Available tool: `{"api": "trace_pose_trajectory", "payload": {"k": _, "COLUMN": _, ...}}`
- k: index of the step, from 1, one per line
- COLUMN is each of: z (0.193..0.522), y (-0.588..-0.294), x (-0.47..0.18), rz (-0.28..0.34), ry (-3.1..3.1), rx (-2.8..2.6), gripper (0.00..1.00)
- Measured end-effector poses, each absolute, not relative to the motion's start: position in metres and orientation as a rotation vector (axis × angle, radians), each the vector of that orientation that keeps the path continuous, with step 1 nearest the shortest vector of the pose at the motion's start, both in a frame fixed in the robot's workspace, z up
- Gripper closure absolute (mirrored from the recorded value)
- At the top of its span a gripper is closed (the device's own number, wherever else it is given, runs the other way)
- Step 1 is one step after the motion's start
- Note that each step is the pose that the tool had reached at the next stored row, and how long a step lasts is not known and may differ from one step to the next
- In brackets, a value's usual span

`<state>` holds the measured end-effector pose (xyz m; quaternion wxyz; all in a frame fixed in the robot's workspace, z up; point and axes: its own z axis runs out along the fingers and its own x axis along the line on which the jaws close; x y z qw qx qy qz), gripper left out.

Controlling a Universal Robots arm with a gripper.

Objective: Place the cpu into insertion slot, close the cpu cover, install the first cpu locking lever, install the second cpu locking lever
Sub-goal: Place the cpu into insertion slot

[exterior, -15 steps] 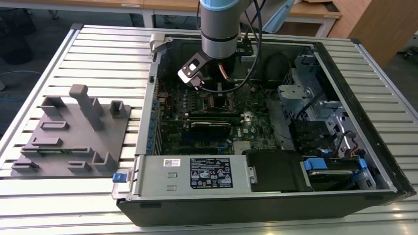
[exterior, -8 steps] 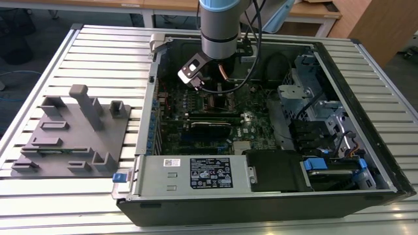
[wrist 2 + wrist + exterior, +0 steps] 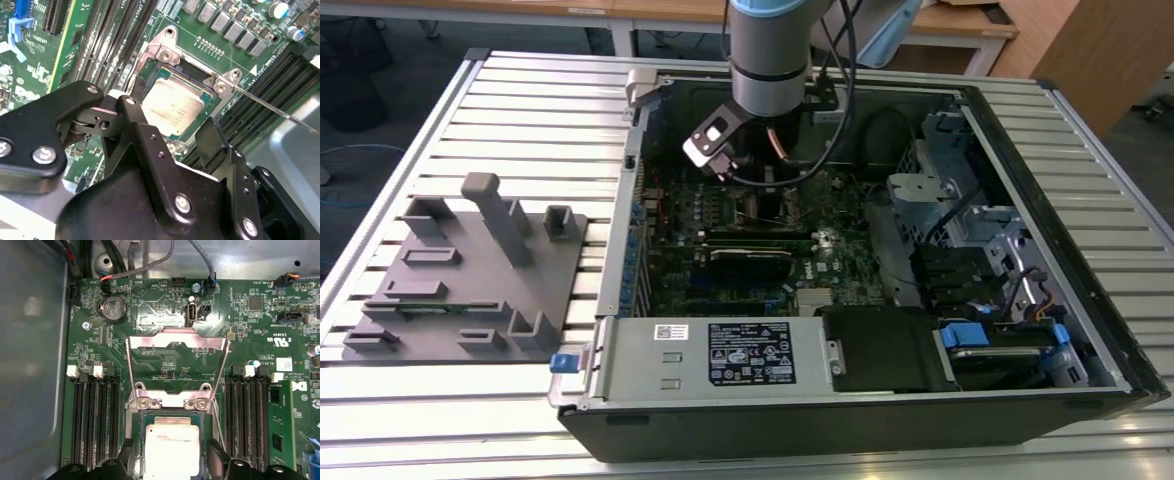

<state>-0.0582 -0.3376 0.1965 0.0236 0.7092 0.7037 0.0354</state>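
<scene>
The bench [image 3: 520, 110] has a top of parallel silvery metal slats with narrow grooves between them, running across the exterior view. Light reflects brightly off the slats along the near edge and on the exterior view's left.

Beyond the far edge stand two wooden-topped desks on white frames. The first desk [image 3: 547, 10] is toward the exterior view's left and the second desk [image 3: 967, 25] toward its right. A light wooden cabinet side [image 3: 1094, 55] stands near the bench's far right corner.

The floor [image 3: 427, 45] is dark grey. A dark object [image 3: 347, 95], too dim to identify, sits on it beside the bench's far left corner.
</scene>
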Motion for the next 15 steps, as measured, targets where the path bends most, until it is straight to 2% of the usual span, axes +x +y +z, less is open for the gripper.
{"api": "trace_pose_trajectory", "payload": {"k": 12, "z": 0.2009, "y": -0.3375, "x": -0.0581, "rz": 0.11, "ry": 2.178, "rx": 2.195, "gripper": 0.34}}
{"api": "trace_pose_trajectory", "payload": {"k": 14, "z": 0.201, "y": -0.3376, "x": -0.0581, "rz": 0.11, "ry": 2.178, "rx": 2.195, "gripper": 0.47}}
{"api": "trace_pose_trajectory", "payload": {"k": 15, "z": 0.2011, "y": -0.3376, "x": -0.0581, "rz": 0.11, "ry": 2.178, "rx": 2.195, "gripper": 0.47}}
